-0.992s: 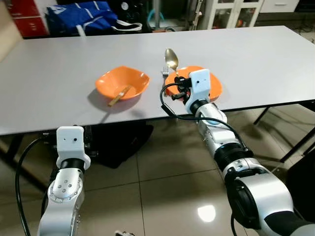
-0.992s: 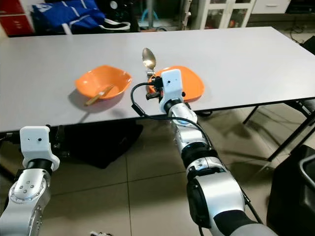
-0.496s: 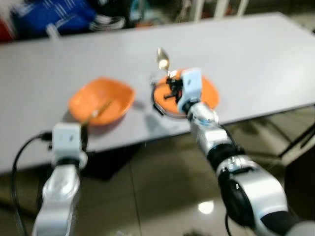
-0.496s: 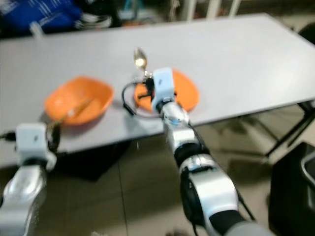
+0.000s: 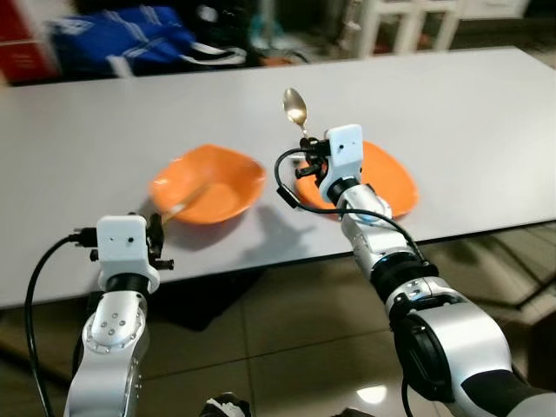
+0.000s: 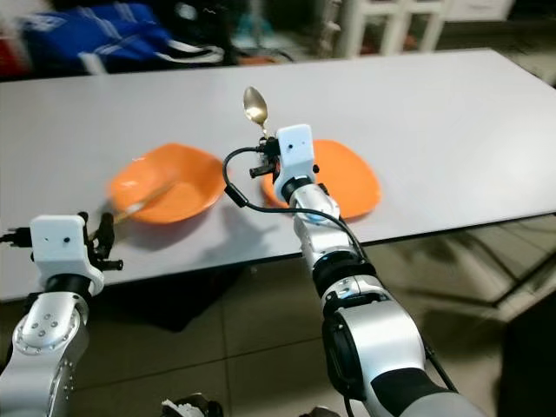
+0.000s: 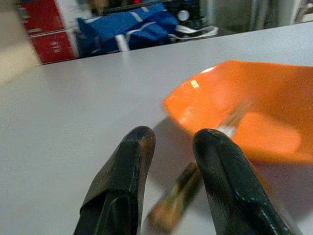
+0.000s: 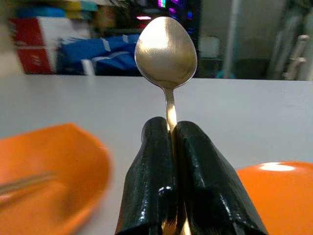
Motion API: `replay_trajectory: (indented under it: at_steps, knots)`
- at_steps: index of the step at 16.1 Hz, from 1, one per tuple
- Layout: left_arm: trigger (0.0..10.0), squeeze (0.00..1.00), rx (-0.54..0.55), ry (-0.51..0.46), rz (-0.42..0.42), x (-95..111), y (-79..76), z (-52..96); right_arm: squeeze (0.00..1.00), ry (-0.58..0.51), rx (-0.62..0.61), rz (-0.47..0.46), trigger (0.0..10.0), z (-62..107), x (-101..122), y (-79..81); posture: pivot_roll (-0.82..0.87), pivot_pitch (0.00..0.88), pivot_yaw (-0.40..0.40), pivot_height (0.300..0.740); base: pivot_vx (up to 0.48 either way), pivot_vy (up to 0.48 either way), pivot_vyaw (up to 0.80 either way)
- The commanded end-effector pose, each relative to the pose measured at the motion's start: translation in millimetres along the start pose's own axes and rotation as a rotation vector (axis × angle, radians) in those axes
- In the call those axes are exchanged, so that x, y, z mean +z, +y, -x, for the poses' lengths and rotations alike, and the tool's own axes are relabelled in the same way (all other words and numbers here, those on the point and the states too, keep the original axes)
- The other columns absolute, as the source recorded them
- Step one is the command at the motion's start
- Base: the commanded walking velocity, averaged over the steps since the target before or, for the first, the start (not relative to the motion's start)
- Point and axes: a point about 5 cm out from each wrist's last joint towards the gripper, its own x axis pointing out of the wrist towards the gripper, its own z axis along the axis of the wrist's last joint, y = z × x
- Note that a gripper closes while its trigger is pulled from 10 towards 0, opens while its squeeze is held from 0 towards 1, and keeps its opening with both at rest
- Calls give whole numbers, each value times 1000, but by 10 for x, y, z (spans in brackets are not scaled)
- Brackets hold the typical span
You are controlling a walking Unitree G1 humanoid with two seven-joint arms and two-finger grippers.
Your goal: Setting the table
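A metal spoon (image 5: pixel 295 108) stands upright in the upper centre of the frame, bowl end up, its handle pinched between the closed black fingers (image 8: pixel 151 196) of the right gripper (image 5: pixel 307 155). That gripper hovers over the near left edge of an orange plate (image 5: pixel 387 178) lying on the grey counter (image 5: pixel 469 113), right of centre. To the left of it, an orange bowl (image 5: pixel 208 184) sits on the counter with a wooden-handled utensil (image 5: pixel 181 206) leaning inside, its handle sticking out over the rim toward the lower left. The left gripper (image 7: pixel 168 196) is at the counter's near edge in the lower left of the frame, its fingers narrowly parted just short of that handle's end, holding nothing. Behind the counter, a blue bag (image 5: pixel 130 39) lies at the upper left.
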Motion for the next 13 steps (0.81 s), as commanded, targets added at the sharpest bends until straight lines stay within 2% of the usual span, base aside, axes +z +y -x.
replay_trajectory:
  at_steps: [1,3,6,9,11,13]
  knots:
    - [10000,0,-5,-4,-6,26,-16,5,0,-43,4,-30,10000,-30,103,-25,15,36,32,740,0,0,0]
    - [10000,0,-4,0,-1,31,-6,6,0,-50,23,-54,10000,-81,168,23,16,36,33,740,0,0,0]
    - [10000,0,-10,3,-9,29,-5,17,0,-28,1,-74,10000,-124,202,9,26,32,31,740,0,0,0]
    - [10000,0,-4,4,-24,40,41,54,0,32,-33,-70,10000,-218,286,27,59,32,26,740,0,0,0]
    - [10000,0,5,5,-32,54,73,87,0,57,-17,-88,10000,-267,330,91,85,34,18,740,0,0,0]
    - [10000,0,23,12,-42,60,121,168,0,108,15,-114,10000,-283,276,197,121,45,5,740,0,0,0]
